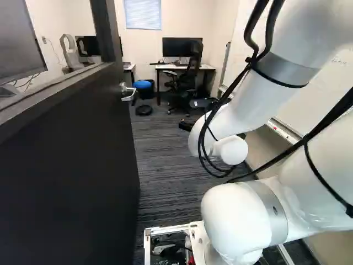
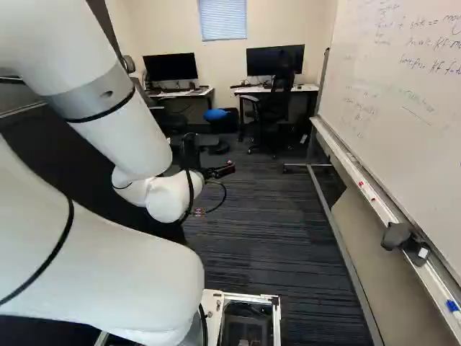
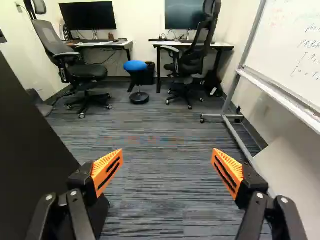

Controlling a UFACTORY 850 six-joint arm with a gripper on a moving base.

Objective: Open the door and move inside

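Left base view: door stands open at 9 o'clock, handle untouched, so we reckon opening's done and moving in is up. Right base view: whiteboard at 3 o'clock, don't clip it. Wrist view: our fingers are wide, holding nothing, door at their 9; next we roll toward 12 o'clock, slowly.

A blue stool stands near two desks.
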